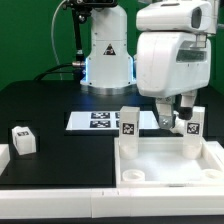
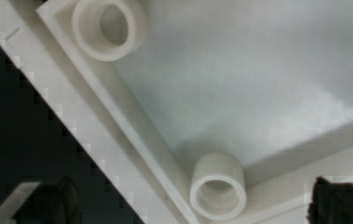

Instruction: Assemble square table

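Leg-placing step, by appearance: the hand, wide and empty, hangs over the slab; next it must lift away from the upright leg at the slab's far edge

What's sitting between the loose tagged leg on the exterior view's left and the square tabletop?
Nothing: in the exterior view only bare black table separates the loose leg from the tabletop. The marker board lies farther back.

white slab, black-and-white tagged legs
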Robot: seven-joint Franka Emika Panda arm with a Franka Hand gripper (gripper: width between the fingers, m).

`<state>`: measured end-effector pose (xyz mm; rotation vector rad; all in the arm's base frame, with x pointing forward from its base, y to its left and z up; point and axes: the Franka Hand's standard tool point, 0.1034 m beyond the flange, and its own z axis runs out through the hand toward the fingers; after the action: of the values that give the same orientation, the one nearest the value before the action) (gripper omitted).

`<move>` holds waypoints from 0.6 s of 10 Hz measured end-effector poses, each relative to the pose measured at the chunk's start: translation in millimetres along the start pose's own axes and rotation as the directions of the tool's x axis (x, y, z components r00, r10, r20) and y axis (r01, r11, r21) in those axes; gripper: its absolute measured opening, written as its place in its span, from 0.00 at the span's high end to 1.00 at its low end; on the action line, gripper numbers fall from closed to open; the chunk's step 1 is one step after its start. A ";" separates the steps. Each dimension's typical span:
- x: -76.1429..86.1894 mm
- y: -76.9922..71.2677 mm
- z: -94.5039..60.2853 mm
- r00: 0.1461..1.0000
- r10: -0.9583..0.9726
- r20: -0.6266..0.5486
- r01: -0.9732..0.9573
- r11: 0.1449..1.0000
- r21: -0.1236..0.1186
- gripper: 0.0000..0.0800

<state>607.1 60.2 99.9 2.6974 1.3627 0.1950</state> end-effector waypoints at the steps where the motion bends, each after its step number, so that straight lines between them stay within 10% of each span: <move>1: -7.8 -9.8 -1.4 0.985 0.173 -0.006 -0.173 0.985 0.009 0.19; 6: -18.5 -73.9 -42.9 0.836 0.547 0.037 -0.548 0.835 0.035 0.19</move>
<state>530.6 90.7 129.2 3.0441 0.5476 0.1758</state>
